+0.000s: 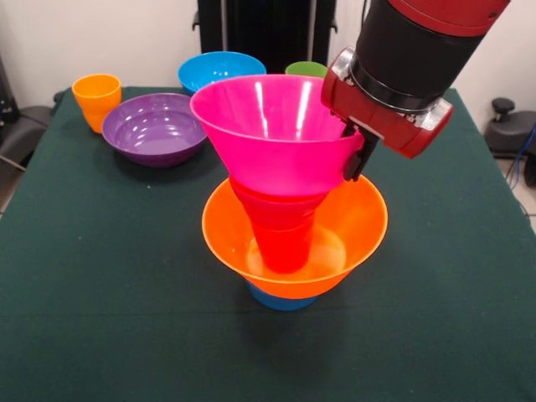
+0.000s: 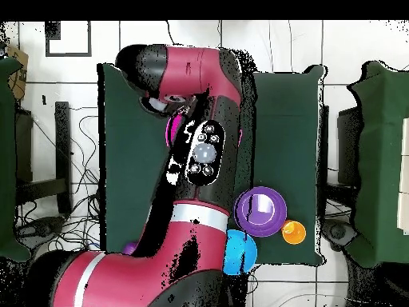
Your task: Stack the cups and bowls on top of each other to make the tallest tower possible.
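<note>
Large pink bowl (image 1: 272,134) sits tilted on the red-orange cup (image 1: 280,234) inside the large orange bowl (image 1: 360,219), all atop the blue cup (image 1: 280,300), mid-bench

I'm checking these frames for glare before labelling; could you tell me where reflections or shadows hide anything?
Front view: bright streaks of glare cross the large pink bowl and the medium purple bowl, yet both rims read clearly; soft shadow under the large orange bowl dims the blue cup. Overhead view: the arm, not glare, hides the tower.
</note>
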`<state>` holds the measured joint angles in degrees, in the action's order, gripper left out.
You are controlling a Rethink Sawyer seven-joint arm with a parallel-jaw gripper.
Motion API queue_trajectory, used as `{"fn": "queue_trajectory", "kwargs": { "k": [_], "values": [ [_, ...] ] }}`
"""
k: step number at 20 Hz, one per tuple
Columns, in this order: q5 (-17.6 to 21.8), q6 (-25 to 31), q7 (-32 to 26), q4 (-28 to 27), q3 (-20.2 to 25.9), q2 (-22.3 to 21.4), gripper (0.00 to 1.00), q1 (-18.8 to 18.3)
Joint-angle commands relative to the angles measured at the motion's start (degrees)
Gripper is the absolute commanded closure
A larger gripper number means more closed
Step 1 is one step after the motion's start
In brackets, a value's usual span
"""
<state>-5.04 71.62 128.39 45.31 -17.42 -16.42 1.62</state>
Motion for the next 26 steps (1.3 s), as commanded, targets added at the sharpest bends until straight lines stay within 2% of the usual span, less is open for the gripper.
{"fn": "queue_trajectory", "kwargs": {
  "k": [1,9,10,12,21,26],
  "values": [
    [-1.0,5.3,5.2,-1.4,3.5,0.2,1.0,-2.0],
    [-1.6,8.7,2.6,1.2,3.5,-2.5,1.0,-3.6],
    [-2.5,10.6,2.9,2.8,4.0,-2.8,1.0,-4.0],
    [-3.2,9.4,2.7,5.2,4.8,-2.7,1.0,-4.6],
    [-4.3,8.6,6.7,5.5,4.0,-1.0,1.0,-3.3],
    [-4.4,7.8,6.0,6.1,3.8,-1.0,1.0,-3.8]
  ]
}}
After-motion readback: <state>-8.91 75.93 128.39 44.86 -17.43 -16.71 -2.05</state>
